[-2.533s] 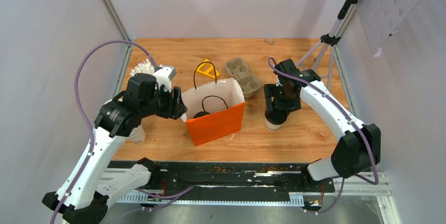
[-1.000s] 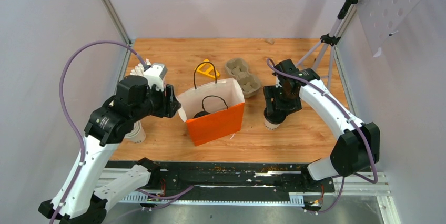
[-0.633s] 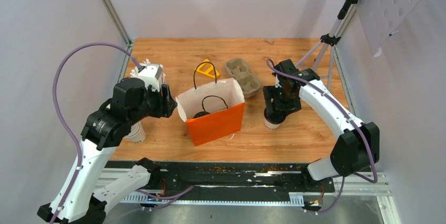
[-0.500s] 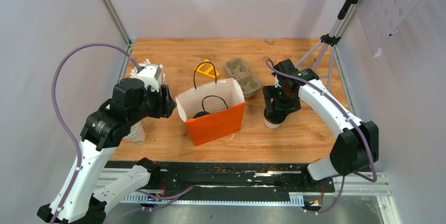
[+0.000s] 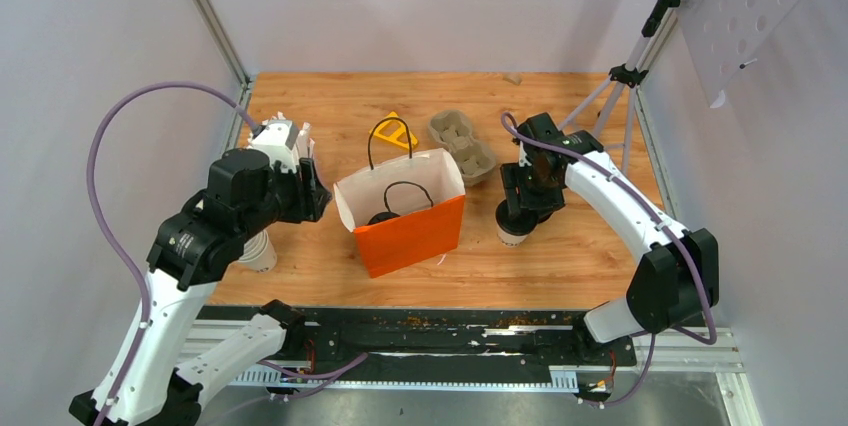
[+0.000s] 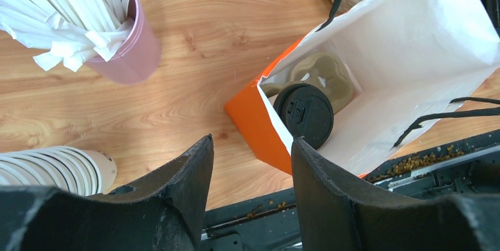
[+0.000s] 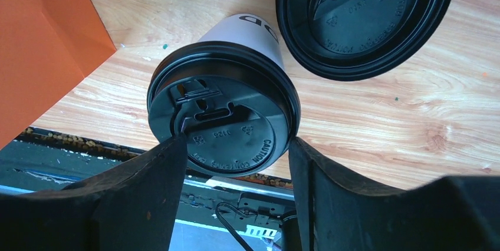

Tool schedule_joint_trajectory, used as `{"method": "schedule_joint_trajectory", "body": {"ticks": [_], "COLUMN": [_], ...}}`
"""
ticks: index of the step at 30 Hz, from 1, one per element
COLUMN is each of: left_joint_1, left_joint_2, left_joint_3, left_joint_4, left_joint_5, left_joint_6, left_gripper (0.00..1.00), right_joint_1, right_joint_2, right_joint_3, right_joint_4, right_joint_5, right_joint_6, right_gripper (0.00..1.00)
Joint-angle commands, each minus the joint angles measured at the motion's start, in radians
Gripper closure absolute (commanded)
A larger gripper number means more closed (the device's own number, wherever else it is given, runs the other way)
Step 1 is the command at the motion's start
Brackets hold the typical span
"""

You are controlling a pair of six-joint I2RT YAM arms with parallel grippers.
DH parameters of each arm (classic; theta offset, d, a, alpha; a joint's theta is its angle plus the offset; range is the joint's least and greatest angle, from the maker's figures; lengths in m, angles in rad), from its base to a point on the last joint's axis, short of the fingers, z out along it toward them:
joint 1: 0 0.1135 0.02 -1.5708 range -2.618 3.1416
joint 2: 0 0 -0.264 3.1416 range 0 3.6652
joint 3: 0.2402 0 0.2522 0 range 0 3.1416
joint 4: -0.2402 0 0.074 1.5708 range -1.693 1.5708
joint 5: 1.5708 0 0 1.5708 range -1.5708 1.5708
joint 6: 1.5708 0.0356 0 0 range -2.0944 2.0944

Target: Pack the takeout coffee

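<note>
- Black-lidded cup (image 7: 250, 33) stands on the table (image 7: 383, 121) beside the orange bag (image 5: 410, 231). The right gripper (image 7: 236, 145) straddles its lid (image 7: 224, 124), and whether it grips is unclear.
- Squeezing at the lid could pop it off or tip the cup.
- Left gripper (image 6: 250, 144), spread and empty, leaves the bag mouth unsteadied.

The black lid (image 7: 224, 124) on the white cup (image 7: 247, 30) carries raised lettering: "CAUTION" curves along its near rim, with a short row of digits above it that looks like "0125". The cup's wall shows a cut-off black print, seemingly "D". Embossing on the second black lid (image 7: 365, 15) looks much the same.
</note>
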Motion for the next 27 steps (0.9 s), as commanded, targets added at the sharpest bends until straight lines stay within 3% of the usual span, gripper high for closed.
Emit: {"method": "schedule_joint_trajectory", "body": {"ticks": [1,10,27], "left_joint_1": [-0.001,-0.001,-0.001], "left_joint_2": [-0.003,-0.001,-0.003], "left_joint_3": [0.041,0.032,0.024], "left_joint_4": [0.016,0.015,0.018], "left_joint_5": [-0.020,-0.003,0.012], "left_joint_6": [-0.027,-0.039,-0.030], "left_gripper": [0.41,0.42,0.42], "right_joint_1": [0.013,0.014,0.040], "right_joint_2": [-0.016,-0.038,-0.058], "right_joint_3": [-0.010,-0.023,0.067], "right_joint_4": [0.011,0.006,0.058], "right_joint_5": [0.005,0.009,-0.020], "right_joint_6": [-0.009,-0.004,-0.008], "right_gripper": [0.37,0.37,0.16]}}
